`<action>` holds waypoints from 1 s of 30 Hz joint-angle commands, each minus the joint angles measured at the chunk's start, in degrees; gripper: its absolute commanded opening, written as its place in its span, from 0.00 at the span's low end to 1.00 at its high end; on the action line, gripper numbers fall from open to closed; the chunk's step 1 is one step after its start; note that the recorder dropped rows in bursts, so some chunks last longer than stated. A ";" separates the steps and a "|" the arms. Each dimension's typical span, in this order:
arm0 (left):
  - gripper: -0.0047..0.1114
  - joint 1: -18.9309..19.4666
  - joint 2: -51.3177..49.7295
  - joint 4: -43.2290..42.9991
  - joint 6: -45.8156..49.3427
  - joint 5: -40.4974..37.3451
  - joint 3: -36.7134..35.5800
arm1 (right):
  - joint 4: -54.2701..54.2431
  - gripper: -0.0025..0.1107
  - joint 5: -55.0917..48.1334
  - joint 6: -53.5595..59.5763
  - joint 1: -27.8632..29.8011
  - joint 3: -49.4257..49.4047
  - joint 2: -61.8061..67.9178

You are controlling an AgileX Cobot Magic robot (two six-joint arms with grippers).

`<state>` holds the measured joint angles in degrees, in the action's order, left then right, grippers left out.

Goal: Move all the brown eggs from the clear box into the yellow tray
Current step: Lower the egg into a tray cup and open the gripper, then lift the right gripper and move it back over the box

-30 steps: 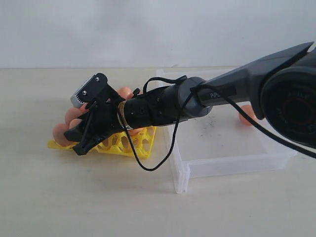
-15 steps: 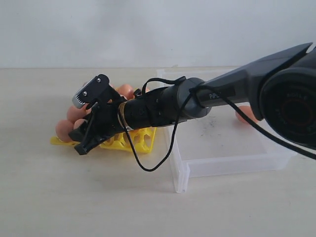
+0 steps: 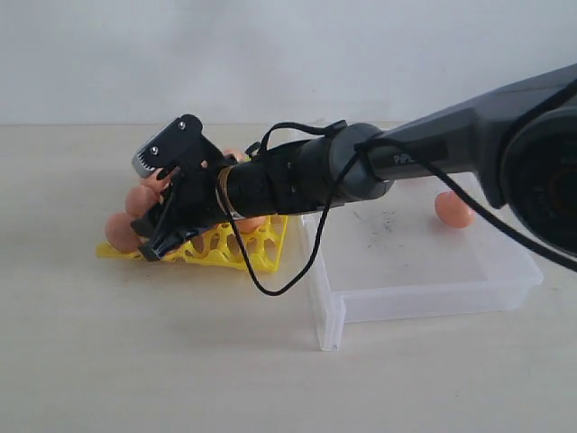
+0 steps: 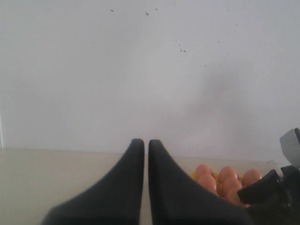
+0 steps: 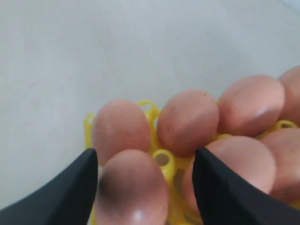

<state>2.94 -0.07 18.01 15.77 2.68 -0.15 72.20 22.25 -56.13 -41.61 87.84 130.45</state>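
Sitting between the fingers of the R pincer is one front egg, resting in a cup of the yellow tray w/ more brown eggs filling the cups just beyond it. R pincer is standing wide, straddling that egg. A gap is showing on one side, can't tell if the other finger is touching the shell. It's not gripping anything.

Tray is lying on the worktop, just beside the clear box. Two eggs are lying in the box, well apart from the pincer.

R arm is reaching in from the right, stretching nearly level across the box, wrist dipping down over the tray, black cable looping under it.

L pincer is hanging over the worktop facing the wall, fingers nearly together w/ only a thin slit between, holding nothing, eggs off to its side.
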 commanded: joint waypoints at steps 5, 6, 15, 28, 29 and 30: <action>0.07 -0.22 0.07 0.27 0.20 0.32 0.15 | 4.18 0.47 -4.66 -9.64 0.44 0.12 -4.65; 0.07 -0.22 0.07 0.27 0.20 0.32 0.15 | 6.75 0.43 -4.47 -12.62 0.44 0.12 -4.65; 0.07 -0.22 0.07 0.27 0.20 0.32 0.15 | 27.75 0.02 -11.93 -36.95 2.83 -1.29 -10.79; 0.07 -0.22 0.07 0.27 0.20 0.32 0.15 | 27.75 0.02 20.19 -15.80 36.04 -19.30 -29.96; 0.07 -0.22 0.07 0.27 0.20 0.32 0.15 | 27.75 0.02 12.20 -12.65 34.84 -21.07 -31.10; 0.07 -0.22 0.07 0.27 0.20 0.32 0.15 | 27.75 0.02 -0.91 -7.29 33.30 -23.41 -32.34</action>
<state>2.94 -0.07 18.01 15.77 2.68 -0.15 100.20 45.22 -74.83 -5.91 69.11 101.69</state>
